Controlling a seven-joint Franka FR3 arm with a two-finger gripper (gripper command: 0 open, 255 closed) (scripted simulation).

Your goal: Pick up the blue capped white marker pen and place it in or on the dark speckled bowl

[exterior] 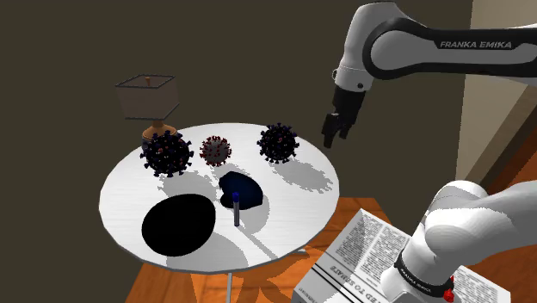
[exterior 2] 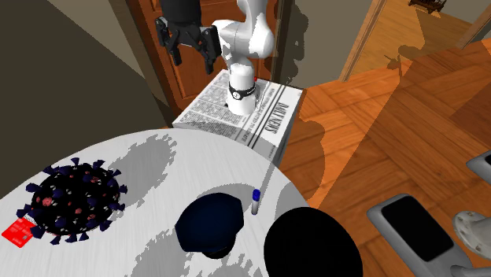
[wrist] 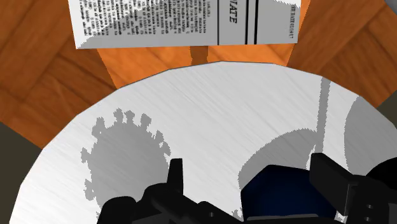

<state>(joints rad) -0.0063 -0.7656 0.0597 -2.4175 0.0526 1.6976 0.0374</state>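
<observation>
You see your gripper (exterior: pixel 336 129) hanging with its fingers apart and holding nothing, at the table's (exterior: pixel 125 194) two o'clock in the shoulder view. The blue-capped marker (exterior: pixel 237 212) stands upright at the black bowl's (exterior: pixel 177 225) three o'clock.

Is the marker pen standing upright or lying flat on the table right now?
Upright: the marker pen stands on end on the table, blue cap uppermost, beside the black bowl.
</observation>
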